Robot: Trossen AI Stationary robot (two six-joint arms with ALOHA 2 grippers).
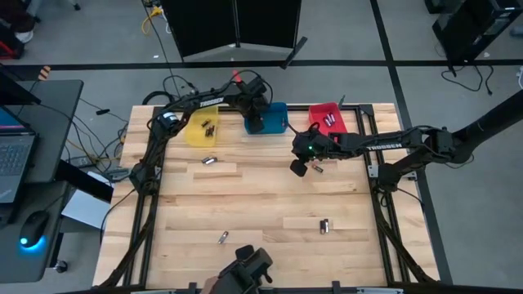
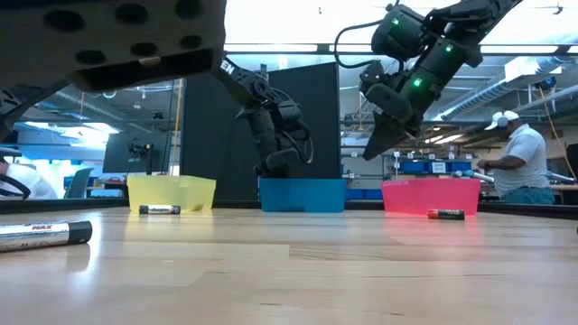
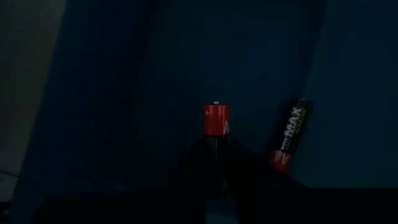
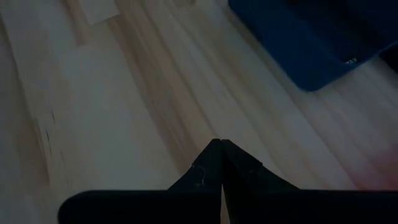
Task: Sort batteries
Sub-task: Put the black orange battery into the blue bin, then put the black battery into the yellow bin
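In the left wrist view a battery point(image 3: 216, 119) with a red end stands between the fingers of my left gripper point(image 3: 215, 146), which reaches down into the blue bin point(image 1: 276, 116). A second battery point(image 3: 291, 135) lies in that bin. My right gripper point(image 1: 299, 168) hangs shut above the table's middle right, beside a loose battery point(image 1: 317, 169). Other batteries lie flat on the wood point(image 1: 209, 161), point(image 1: 222, 238), point(image 1: 324, 225). More lie in the yellow bin point(image 1: 207, 126) and the red bin point(image 1: 330, 122). My left gripper pinches the battery between its two fingers at the dark lower part point(image 3: 215, 142), and the red end sticks out past the fingertips. The fingers slant steeply down into the blue bin. Whether the battery touches the bin's floor does not show.
The three bins stand in a row at the table's far edge: yellow point(image 2: 172, 192), blue point(image 2: 302, 194), red point(image 2: 431, 195). A dark object reaches in over the near edge. A person point(image 2: 524, 162) is in the room behind the table.
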